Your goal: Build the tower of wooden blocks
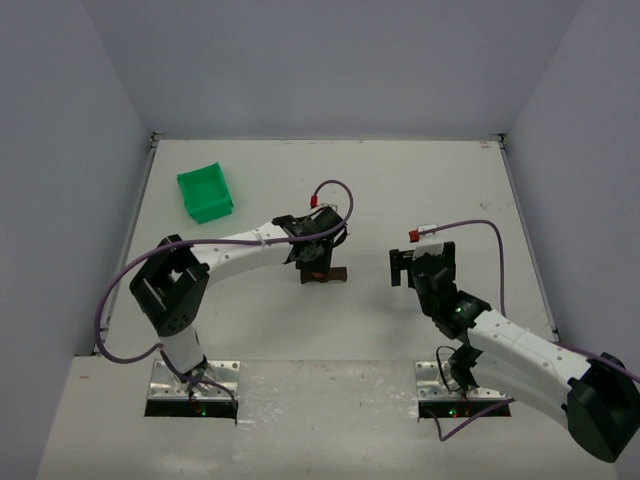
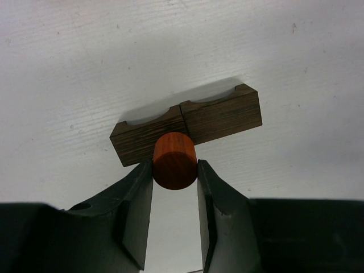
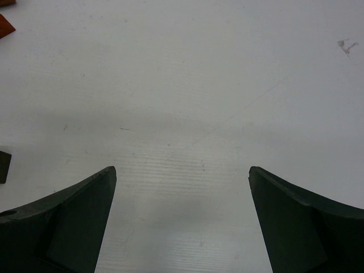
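Left pincer (image 2: 174, 168) tight on one orange cylinder (image 2: 174, 153) by two dark notched blocks (image 2: 222, 116) — right pincer (image 3: 182, 170) wide, empty

No lettering, label, brand, number or sign is showing clearly enough to read in any view. A faint grey mark (image 3: 345, 45) is lying on the white table (image 3: 182, 85) toward two o'clock in the right wrist view. It is looking like a scuff and is too smudged to read as writing.
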Robot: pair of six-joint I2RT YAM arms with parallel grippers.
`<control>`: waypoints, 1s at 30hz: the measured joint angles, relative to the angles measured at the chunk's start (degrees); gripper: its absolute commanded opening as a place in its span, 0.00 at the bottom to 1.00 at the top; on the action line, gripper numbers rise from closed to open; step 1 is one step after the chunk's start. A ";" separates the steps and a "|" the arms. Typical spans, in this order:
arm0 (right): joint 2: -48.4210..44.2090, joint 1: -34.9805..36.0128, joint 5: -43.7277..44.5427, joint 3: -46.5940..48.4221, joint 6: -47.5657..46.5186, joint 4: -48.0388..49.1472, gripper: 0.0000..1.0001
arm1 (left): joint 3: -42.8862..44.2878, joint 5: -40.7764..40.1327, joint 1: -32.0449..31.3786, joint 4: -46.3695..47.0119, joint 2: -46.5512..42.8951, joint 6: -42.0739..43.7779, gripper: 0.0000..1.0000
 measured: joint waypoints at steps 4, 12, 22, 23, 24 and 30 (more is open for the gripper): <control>0.04 0.00 -0.12 0.00 0.00 -0.03 0.99 | 0.00 0.32 0.00 1.14 0.32 0.55 0.00; 0.26 0.00 -0.17 0.00 0.00 -0.04 0.99 | 0.02 0.29 0.00 1.50 0.82 1.21 0.00; 1.21 -0.02 -0.22 0.00 -0.02 -0.05 0.99 | 0.02 0.97 0.00 1.48 1.75 2.42 0.00; 1.49 -0.02 -0.25 0.00 -0.02 -0.05 0.99 | 0.02 0.95 0.00 1.43 1.92 2.44 0.00; 1.70 -0.02 -0.30 0.00 -0.02 -0.05 0.99 | 0.02 0.91 0.00 1.43 1.99 2.44 0.00; 2.13 -0.19 -0.69 0.00 -0.02 -0.05 0.99 | 0.02 0.09 0.00 1.49 2.02 2.44 0.00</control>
